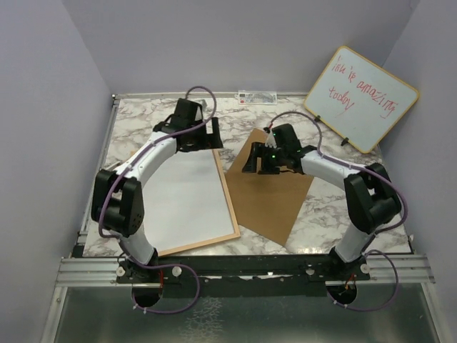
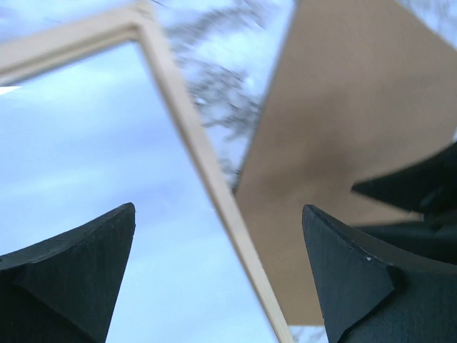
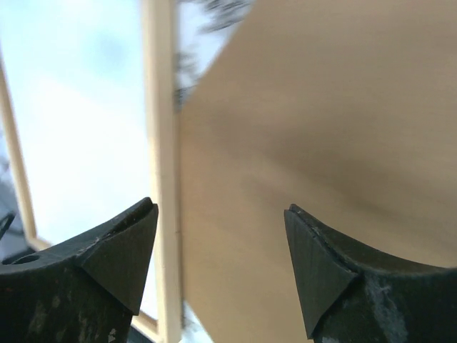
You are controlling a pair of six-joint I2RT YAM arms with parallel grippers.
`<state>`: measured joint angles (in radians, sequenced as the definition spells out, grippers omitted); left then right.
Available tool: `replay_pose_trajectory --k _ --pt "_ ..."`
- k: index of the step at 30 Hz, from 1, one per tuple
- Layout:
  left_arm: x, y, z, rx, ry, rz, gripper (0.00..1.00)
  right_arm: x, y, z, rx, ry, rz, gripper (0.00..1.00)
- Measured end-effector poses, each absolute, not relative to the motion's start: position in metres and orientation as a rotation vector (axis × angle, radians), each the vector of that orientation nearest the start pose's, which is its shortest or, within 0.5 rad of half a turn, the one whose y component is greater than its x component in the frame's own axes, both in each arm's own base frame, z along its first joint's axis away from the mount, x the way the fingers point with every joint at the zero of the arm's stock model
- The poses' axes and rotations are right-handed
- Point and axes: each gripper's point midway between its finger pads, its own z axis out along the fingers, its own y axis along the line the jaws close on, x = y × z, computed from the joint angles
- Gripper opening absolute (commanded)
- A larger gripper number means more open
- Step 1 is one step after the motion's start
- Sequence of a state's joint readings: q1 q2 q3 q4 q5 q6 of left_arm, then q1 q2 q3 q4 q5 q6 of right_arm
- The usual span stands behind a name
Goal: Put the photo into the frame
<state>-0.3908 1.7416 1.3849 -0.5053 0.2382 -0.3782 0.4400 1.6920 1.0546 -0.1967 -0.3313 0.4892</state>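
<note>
The frame (image 1: 227,200), thin light wood round a white panel, lies flat on the left half of the table. My left gripper (image 1: 200,139) hangs open over its far right corner; the left wrist view shows the frame's rail (image 2: 207,171) running between the open fingers of my left gripper (image 2: 218,236). My right gripper (image 1: 255,166) is open and empty above the left corner of the plain brown backing board (image 1: 275,196). In the right wrist view my right gripper (image 3: 221,236) straddles the frame's rail (image 3: 161,143) and the board's edge (image 3: 321,128). The photo is not in view.
A wood-edged whiteboard (image 1: 362,98) with red writing leans at the back right. A small white label (image 1: 257,95) lies at the table's back edge. Grey walls close in the marble table on three sides. My right gripper's black fingers (image 2: 421,186) show at the right of the left wrist view.
</note>
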Motion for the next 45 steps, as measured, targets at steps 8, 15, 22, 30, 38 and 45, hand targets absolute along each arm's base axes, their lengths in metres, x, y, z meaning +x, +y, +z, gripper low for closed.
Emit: replay_pose_trajectory --k 8,15,22,30,38,45 --pt "0.416 -0.092 0.167 -0.355 2.353 -0.289 0.99 0.317 0.328 0.069 -0.343 2.546 1.04 0.58" --pt "0.411 -0.047 0.166 -0.524 2.318 -0.168 0.99 0.316 0.352 0.053 -0.415 2.584 1.068 0.52" --pt "0.406 -0.025 0.167 -0.616 2.29 -0.108 0.99 0.302 0.367 0.037 -0.475 2.638 1.069 0.38" --pt "0.398 -0.002 0.157 -0.727 2.286 -0.048 0.99 0.306 0.367 0.031 -0.427 2.671 1.022 0.1" --pt "0.398 0.004 0.158 -0.753 2.278 -0.039 0.99 0.317 0.365 0.03 -0.301 2.684 0.955 0.01" --pt "0.396 0.006 0.157 -0.758 2.282 -0.036 0.99 0.331 0.362 0.03 -0.143 2.681 0.897 0.01"
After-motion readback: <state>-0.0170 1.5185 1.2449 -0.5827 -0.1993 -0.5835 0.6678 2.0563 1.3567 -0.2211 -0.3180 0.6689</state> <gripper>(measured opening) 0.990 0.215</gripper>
